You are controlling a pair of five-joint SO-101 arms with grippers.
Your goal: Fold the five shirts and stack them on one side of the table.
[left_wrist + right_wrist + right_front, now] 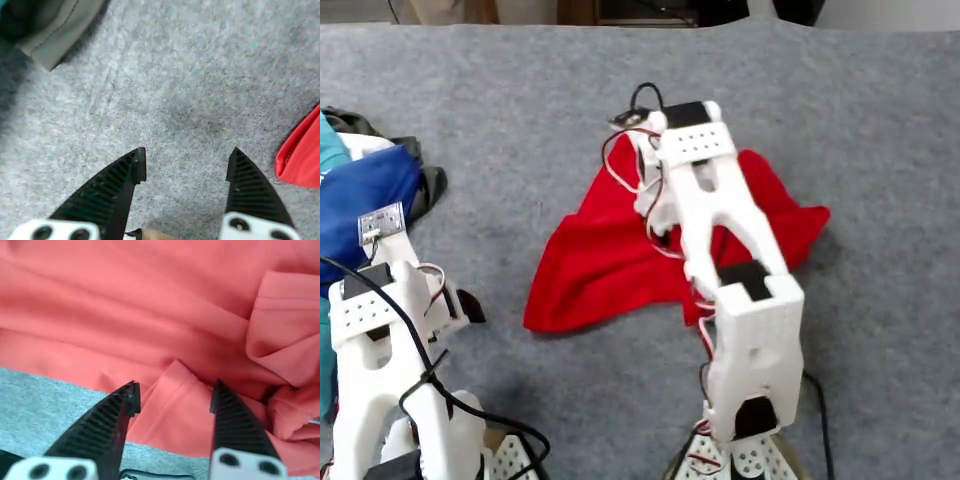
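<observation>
Left wrist view: my left gripper (187, 155) is released, its two black ribbed fingers (115, 185) spread wide over the grey felt-like table cover (190, 75), with nothing between them.
Beside the left fingers: a folded corner of the crumpled red cloth shirt (300, 160) lies just outside one fingertip, apart from it.
Ahead of the left fingers: an edge of grey-olive fabric (60, 30) lies well beyond the tips, off toward the other finger's side.
Right wrist view: my right gripper (175, 387) is also released, fingers (232, 425) apart. A stitched hem fold of the red shirt (150, 315) lies between the tips. I cannot tell whether the tips touch the cloth.
Behind the right fingers: a strip of the table cover (30, 390) shows on the near side of the hem.
High view: the red shirt (600, 260) lies spread and rumpled under my right arm (720, 220). A bright blue shirt (365, 195) lies heaped with a dark garment (425, 185) next to my left arm (380, 340).
</observation>
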